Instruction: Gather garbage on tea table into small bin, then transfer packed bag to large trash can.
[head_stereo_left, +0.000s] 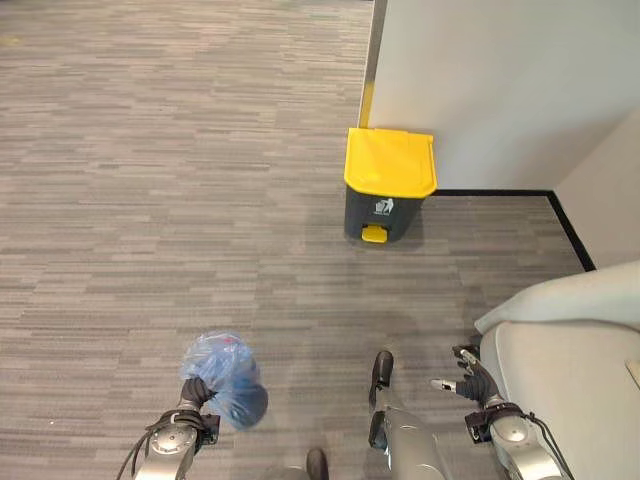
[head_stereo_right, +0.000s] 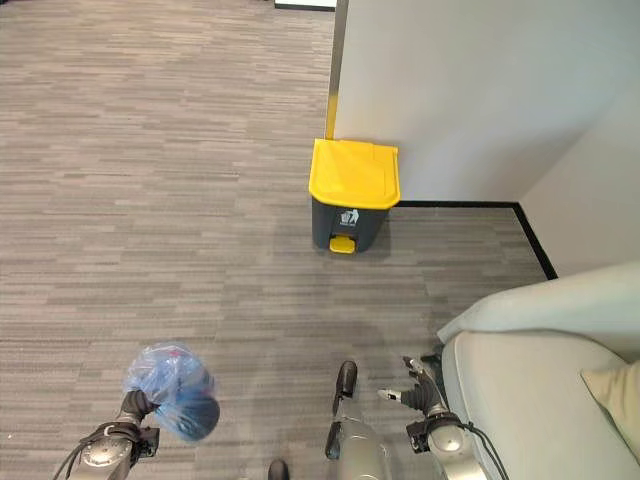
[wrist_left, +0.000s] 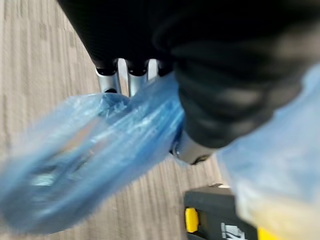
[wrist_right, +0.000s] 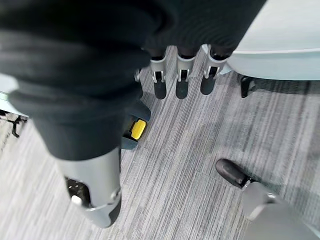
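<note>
A blue translucent garbage bag (head_stereo_left: 222, 375), knotted and bulging, is held off the carpeted floor (head_stereo_left: 150, 180) by the left robot hand (head_stereo_left: 197, 390), whose fingers are curled round the bag's gathered neck; in the left wrist view the blue film (wrist_left: 100, 150) is seen wrapped across the silver fingers (wrist_left: 108, 80). The bag is positioned well short of the large trash can (head_stereo_left: 388, 185) and to its left. The can, dark grey with a closed yellow lid and a yellow pedal, is set against the base of a white wall (head_stereo_left: 500, 80). Nearer than the can and to its right, the right robot hand (head_stereo_left: 470, 375) is kept relaxed, its fingers extended and nothing held, just beside a pale grey sofa (head_stereo_left: 570, 360).
</note>
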